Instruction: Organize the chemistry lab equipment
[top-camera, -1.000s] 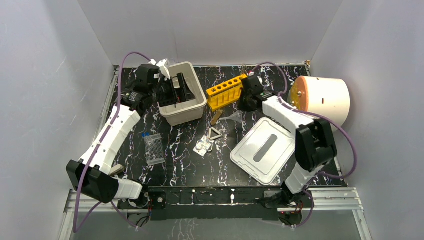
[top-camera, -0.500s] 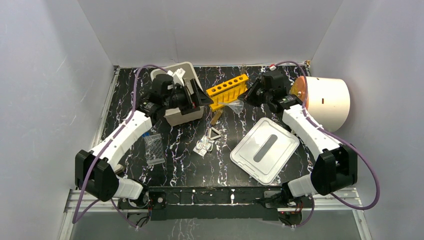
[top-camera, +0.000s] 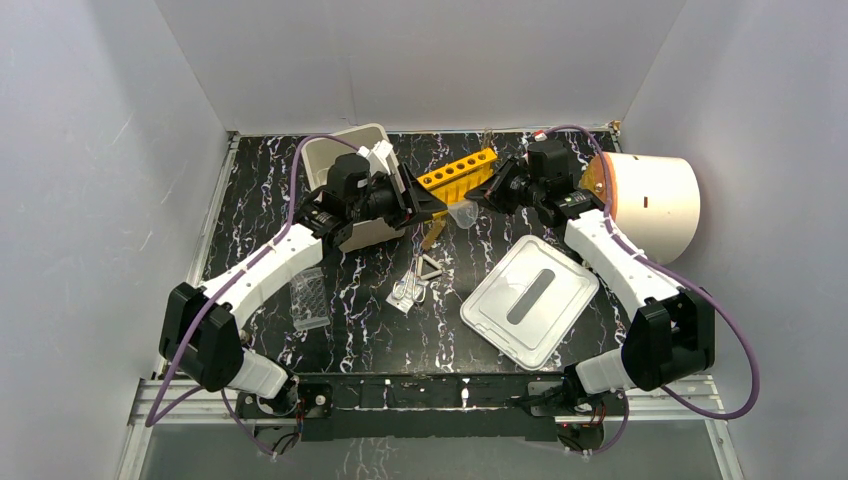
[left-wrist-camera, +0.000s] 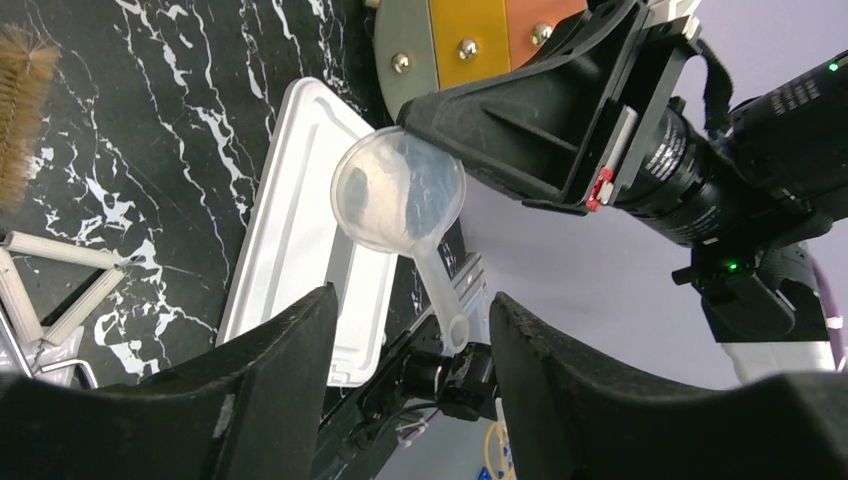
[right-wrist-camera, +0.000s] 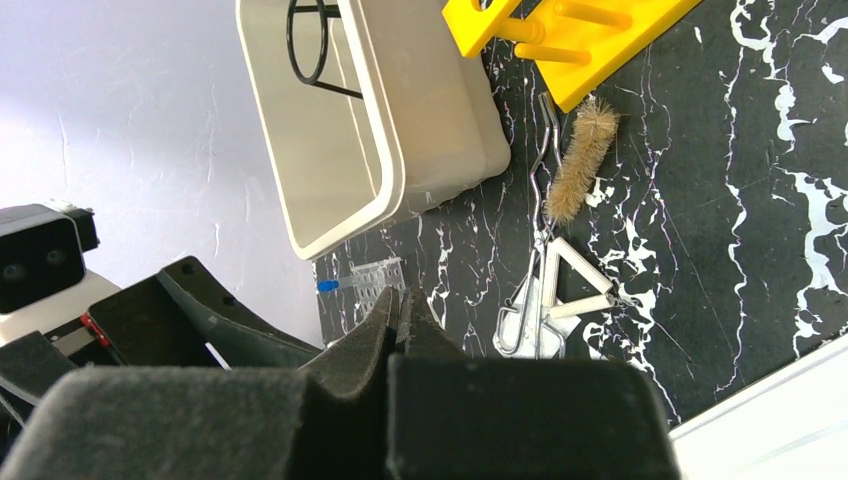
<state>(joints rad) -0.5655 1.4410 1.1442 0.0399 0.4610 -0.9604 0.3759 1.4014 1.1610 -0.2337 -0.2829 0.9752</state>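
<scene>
**Funnel up in the air between your two grippers, far centre**

Going left to right: the vial lies near left on the table and the ring stand sits in the bin at far left. Your left gripper has its jaws a middling way apart either side of the funnel stem, not clearly touching it. The funnel hangs off the table just in front of the yellow rack, rim pinched in your right gripper, which is clamped tight. Nearer you, mid-table, are the brush, triangle and tweezers, bunched together. The lid lies near right, with the drum at far right.
</scene>
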